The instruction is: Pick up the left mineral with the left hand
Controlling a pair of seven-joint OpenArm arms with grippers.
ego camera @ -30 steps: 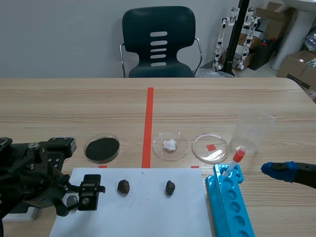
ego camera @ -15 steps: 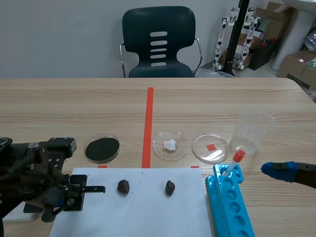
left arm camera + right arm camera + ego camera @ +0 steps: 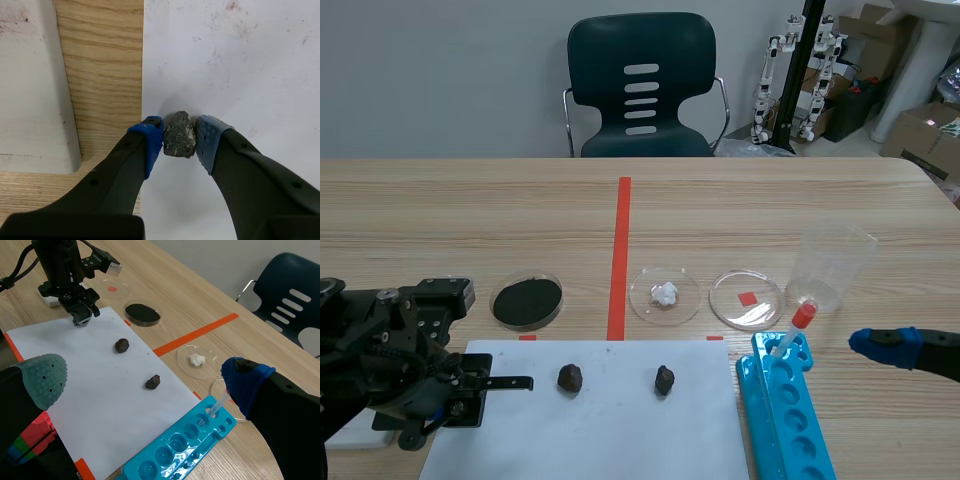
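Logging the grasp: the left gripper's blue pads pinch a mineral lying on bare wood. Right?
No. The left gripper does pinch the mineral between its blue pads, but it lies on the white paper, near its edge, not bare wood, as the left wrist view shows.

left mineral point(image 3: 179, 135) between fingers point(image 3: 150, 142), on paper point(image 3: 240, 60); other minerals point(image 3: 570, 377) to right; dishes point(image 3: 665, 295) behind paper.

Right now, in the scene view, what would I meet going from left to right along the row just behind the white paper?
dish of black powder → dish with a white lump → dish over a red square → clear plastic cup
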